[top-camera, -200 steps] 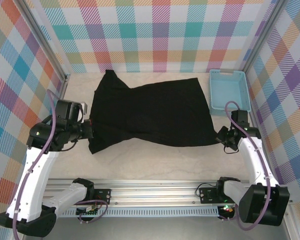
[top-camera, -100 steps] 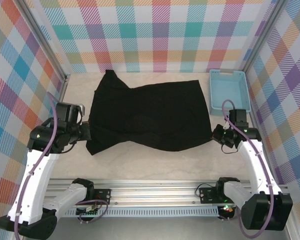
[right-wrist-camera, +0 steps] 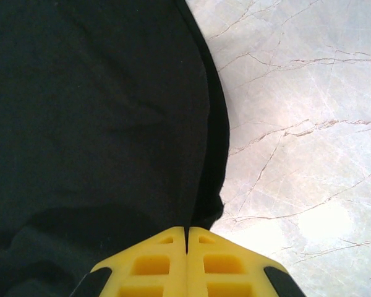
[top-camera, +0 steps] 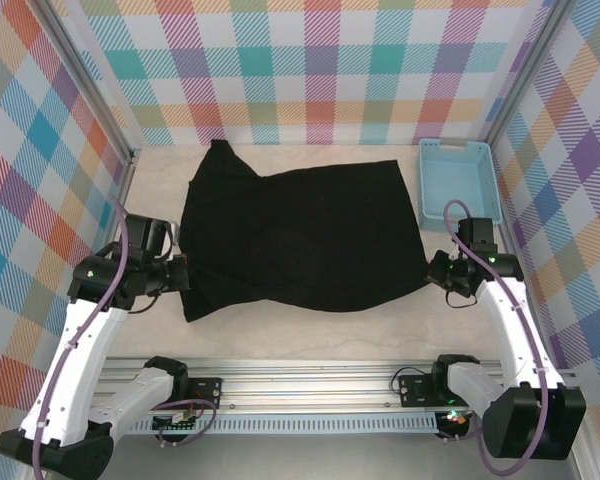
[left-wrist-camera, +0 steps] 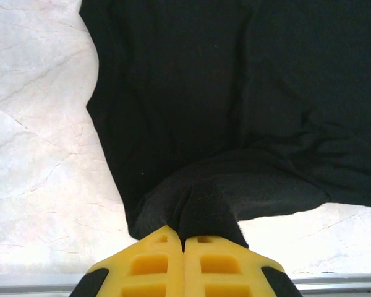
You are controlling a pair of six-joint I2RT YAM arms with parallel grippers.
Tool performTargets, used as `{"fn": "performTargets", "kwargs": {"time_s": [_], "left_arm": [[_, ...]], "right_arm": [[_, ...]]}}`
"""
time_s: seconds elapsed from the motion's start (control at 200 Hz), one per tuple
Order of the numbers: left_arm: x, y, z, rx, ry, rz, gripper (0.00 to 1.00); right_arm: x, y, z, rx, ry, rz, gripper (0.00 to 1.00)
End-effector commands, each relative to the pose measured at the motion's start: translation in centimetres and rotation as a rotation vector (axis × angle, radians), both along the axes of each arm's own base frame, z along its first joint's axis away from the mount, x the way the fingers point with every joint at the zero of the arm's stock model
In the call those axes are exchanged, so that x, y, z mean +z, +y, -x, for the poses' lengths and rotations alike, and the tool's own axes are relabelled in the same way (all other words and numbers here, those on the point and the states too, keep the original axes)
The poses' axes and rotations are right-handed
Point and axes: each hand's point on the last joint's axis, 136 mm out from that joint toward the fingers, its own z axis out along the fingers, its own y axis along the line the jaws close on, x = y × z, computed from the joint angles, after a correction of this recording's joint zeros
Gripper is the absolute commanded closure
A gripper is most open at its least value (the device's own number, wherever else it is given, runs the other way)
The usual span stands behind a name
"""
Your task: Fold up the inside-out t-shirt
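Grips the black t-shirt [top-camera: 300,235] at its left edge with left gripper [top-camera: 183,272] pinched tight, right edge with right gripper [top-camera: 431,268] likewise; spread on pale table [top-camera: 310,330] beside blue basket [top-camera: 458,185]

The t-shirt [top-camera: 300,235] is soft, matt black cloth; the surface [top-camera: 310,335] is smooth, pale, veined stone; the basket [top-camera: 458,185] is smooth plastic.
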Motion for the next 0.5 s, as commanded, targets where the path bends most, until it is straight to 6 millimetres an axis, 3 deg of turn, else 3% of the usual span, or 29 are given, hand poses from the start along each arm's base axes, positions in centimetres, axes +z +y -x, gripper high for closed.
{"fn": "performTargets", "kwargs": {"time_s": [0.0, 0.255, 0.495], "left_arm": [[-0.6, 0.0, -0.9, 0.026, -0.004, 0.016, 1.00], [-1.7, -0.5, -1.7, 0.019, 0.036, 0.026, 1.00], [-1.4, -0.1, -2.9, 0.029, 0.023, -0.009, 1.00]], "right_arm": [[0.8, 0.1, -0.9, 0.017, -0.032, 0.008, 0.99], [-0.9, 0.7, -1.3, 0.038, 0.027, -0.020, 0.99], [-0.1, 0.9, -3.1, 0.055, -0.004, -0.020, 0.98]]}}
